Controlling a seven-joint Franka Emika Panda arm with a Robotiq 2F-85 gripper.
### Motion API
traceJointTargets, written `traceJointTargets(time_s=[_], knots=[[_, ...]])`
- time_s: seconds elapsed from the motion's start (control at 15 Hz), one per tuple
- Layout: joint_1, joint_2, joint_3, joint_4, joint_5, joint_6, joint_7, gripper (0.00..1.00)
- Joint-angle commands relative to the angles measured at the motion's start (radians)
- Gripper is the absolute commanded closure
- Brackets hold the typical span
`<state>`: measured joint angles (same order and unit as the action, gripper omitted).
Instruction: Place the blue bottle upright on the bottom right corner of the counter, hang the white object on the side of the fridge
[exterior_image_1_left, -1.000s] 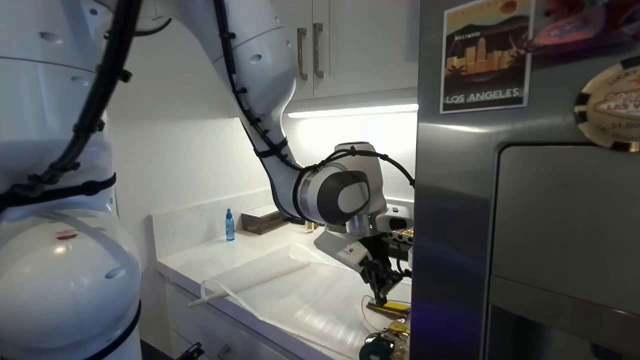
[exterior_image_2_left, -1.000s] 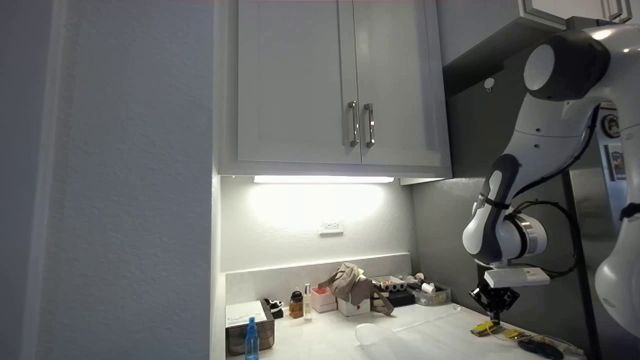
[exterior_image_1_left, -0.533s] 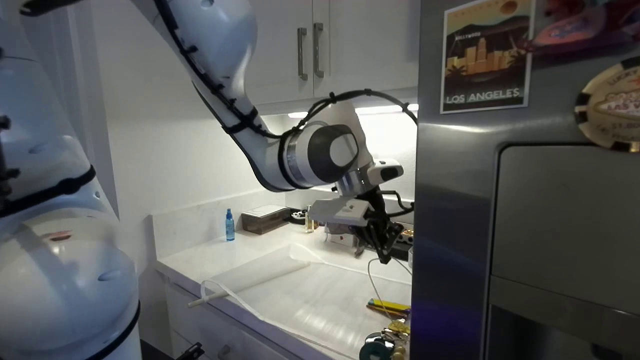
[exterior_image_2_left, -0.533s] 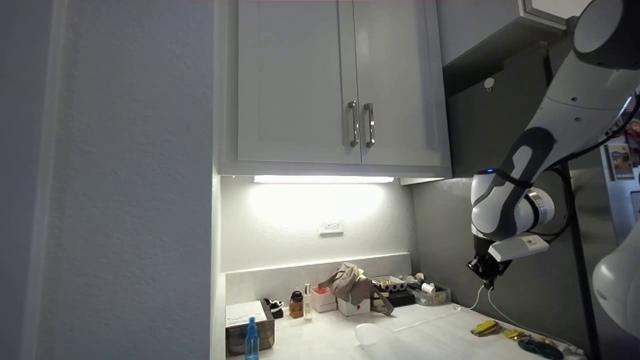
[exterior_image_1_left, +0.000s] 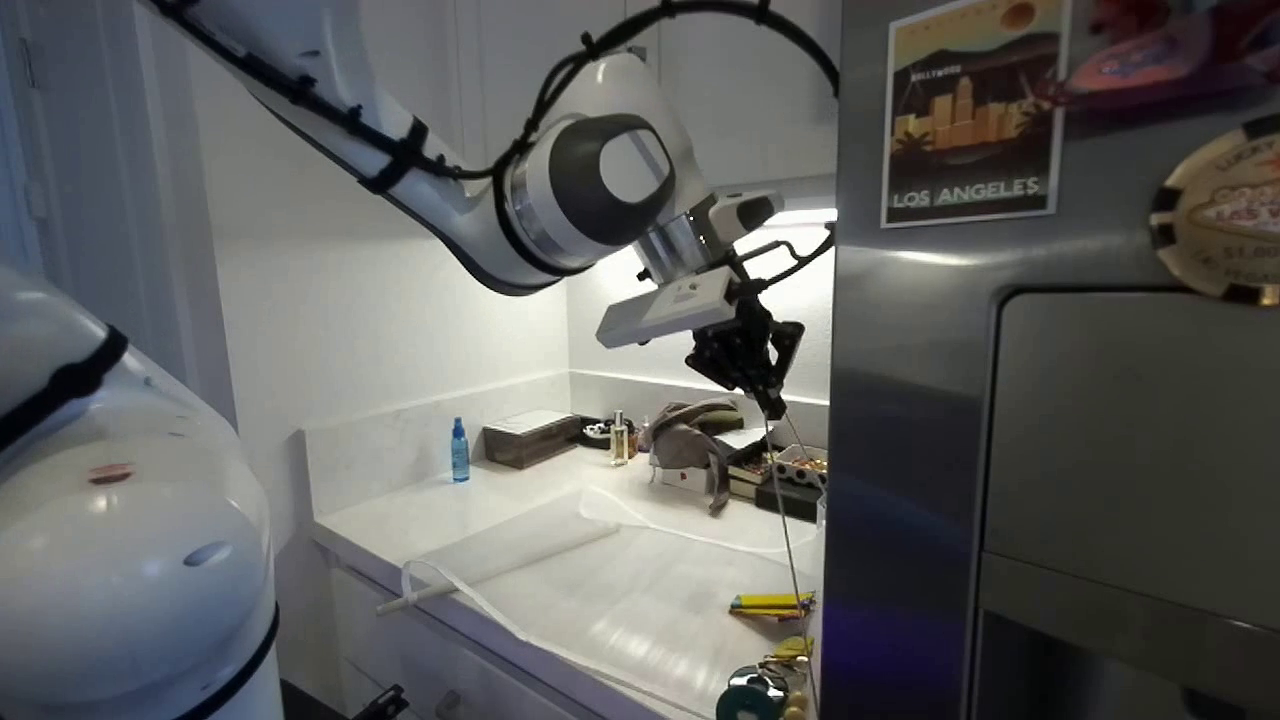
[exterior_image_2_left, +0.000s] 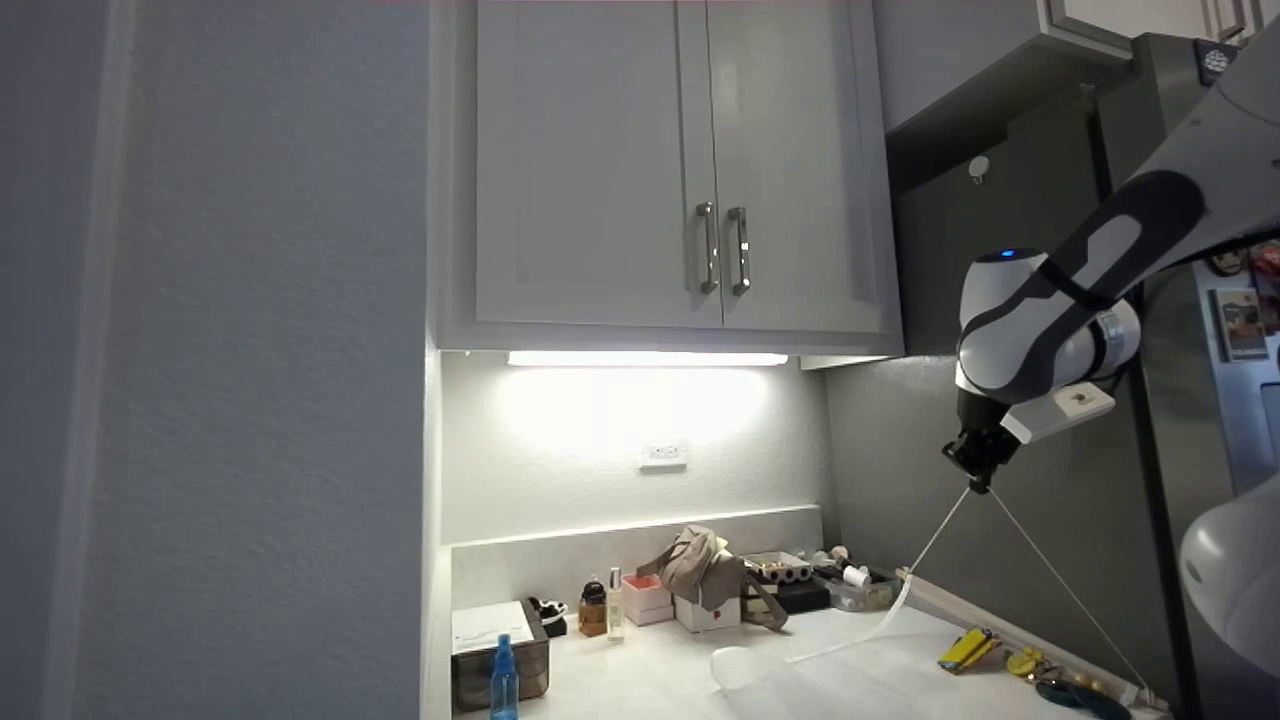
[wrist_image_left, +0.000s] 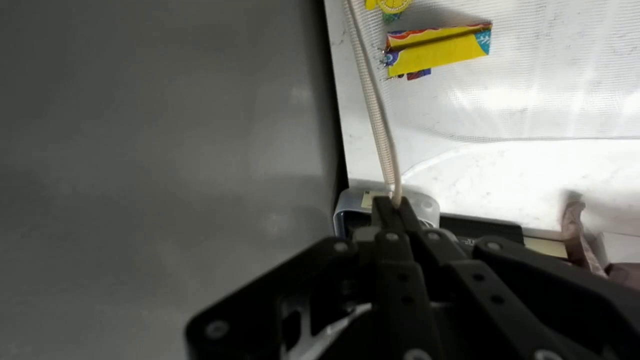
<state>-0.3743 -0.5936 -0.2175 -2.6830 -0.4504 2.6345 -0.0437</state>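
Observation:
The white object (exterior_image_1_left: 610, 600) is a whitish see-through sheet spread over the white counter (exterior_image_1_left: 372, 522). A thin pale cord (wrist_image_left: 377, 120) rises from its edge beside the fridge (wrist_image_left: 165, 150). My gripper (wrist_image_left: 395, 206) is shut on that cord, which hangs taut from the fingertips in both exterior views. By the fridge, an edge rod (exterior_image_2_left: 1030, 632) of the sheet is slightly raised. The gripper (exterior_image_2_left: 979, 487) is above the counter, close to the fridge side. Well away from it, the blue bottle (exterior_image_1_left: 460, 453) stands upright near the backsplash, by a brown box (exterior_image_1_left: 530, 440).
Yellow items (exterior_image_2_left: 968, 650) and a dark green round item (exterior_image_1_left: 750, 700) lie at the sheet's fridge-side edge. Along the back stand perfume bottles (exterior_image_2_left: 592, 608), a taupe cloth bag (exterior_image_2_left: 692, 570) and a clear bin (exterior_image_2_left: 865, 592). Cabinets (exterior_image_2_left: 600, 170) hang above. A white knob (exterior_image_2_left: 979, 168) sits on the fridge side.
The gripper has risen from beside the yellow items to well above the counter, drawing the cord up taut. The rod edge by the fridge has lifted and the yellow items have shifted slightly.

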Motion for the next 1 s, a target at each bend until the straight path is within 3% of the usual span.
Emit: traceJointTargets(time_s=[0.0, 0.33, 0.93], knots=[[-0.008, -0.126, 0.013, -0.010, 0.016, -0.062, -0.073, 1.00], [-0.003, -0.209, 0.032, 0.013, 0.016, -0.058, -0.080, 1.00], [-0.019, -0.263, 0.128, 0.061, -0.006, -0.013, -0.030, 1.00]])
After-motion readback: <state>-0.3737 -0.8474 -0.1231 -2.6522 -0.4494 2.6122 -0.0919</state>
